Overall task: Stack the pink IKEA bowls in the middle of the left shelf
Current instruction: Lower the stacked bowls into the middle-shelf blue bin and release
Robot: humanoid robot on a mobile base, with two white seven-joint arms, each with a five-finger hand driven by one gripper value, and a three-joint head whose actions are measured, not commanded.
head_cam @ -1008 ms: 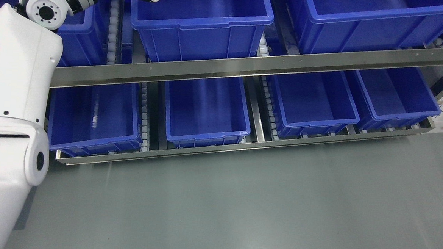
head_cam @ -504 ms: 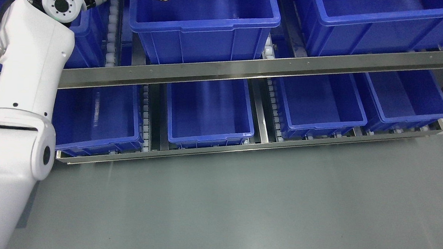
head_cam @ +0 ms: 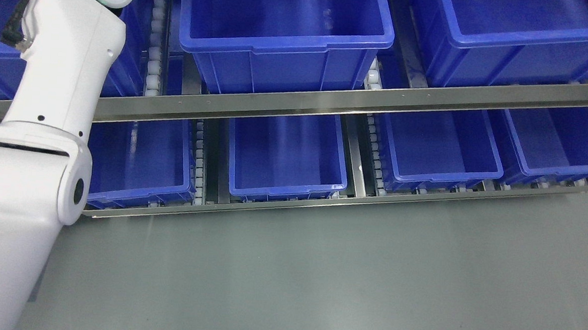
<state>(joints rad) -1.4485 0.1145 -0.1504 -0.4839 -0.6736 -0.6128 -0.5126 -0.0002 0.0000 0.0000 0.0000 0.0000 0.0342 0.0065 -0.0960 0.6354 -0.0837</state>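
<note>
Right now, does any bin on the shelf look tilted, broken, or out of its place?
Nothing stands out. The blue bins on the lower level sit straight in their lanes, and the upper bin looks whole and upright. No spill shows on the grey floor. The pink bowls are not in view.

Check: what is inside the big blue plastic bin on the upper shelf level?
The big blue plastic bin shows only bare blue walls and floor; its far end is cut off by the frame's top edge.

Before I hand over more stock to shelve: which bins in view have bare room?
All four lower-level bins show bare floors: far-left bin, middle bin, and two right bins. The upper centre bin shows bare floor too. It is crowded at upper left, where the left arm crosses the rail.
</note>
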